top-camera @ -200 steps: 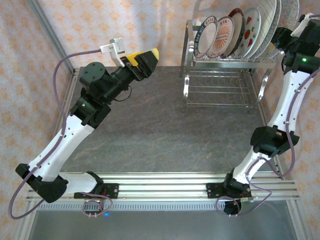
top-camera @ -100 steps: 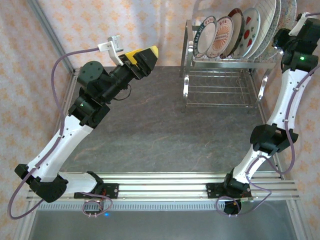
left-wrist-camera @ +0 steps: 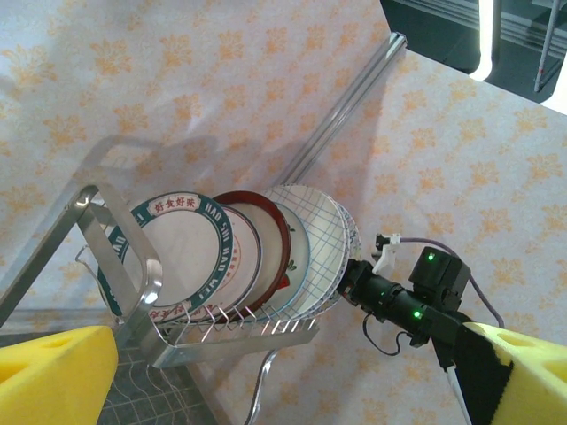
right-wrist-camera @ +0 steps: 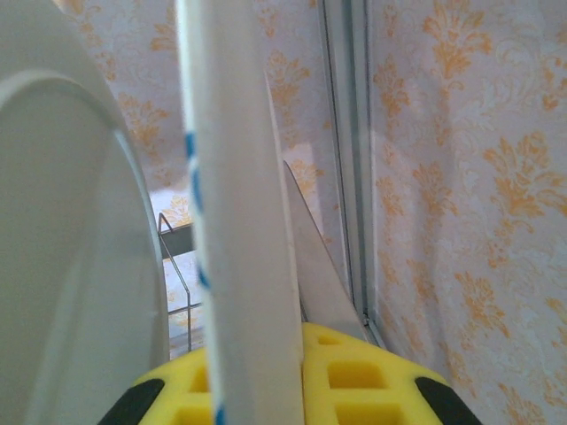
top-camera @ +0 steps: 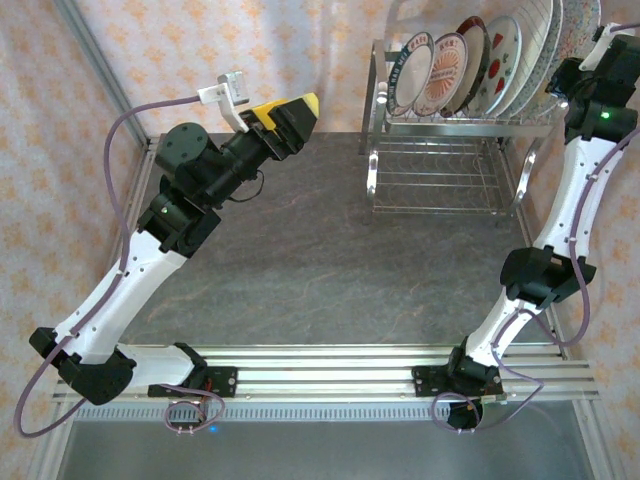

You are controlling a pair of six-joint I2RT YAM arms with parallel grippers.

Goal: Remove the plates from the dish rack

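The grasp was the step in hand: in the rack (top-camera: 440,120) at 1 o'clock the right gripper (right-wrist-camera: 257,372) looked closed on the rim of the upright rightmost plate (right-wrist-camera: 235,221), the left gripper (top-camera: 290,118) gaped empty at 11 o'clock, and the next move needed a straight lift clear of its neighbours
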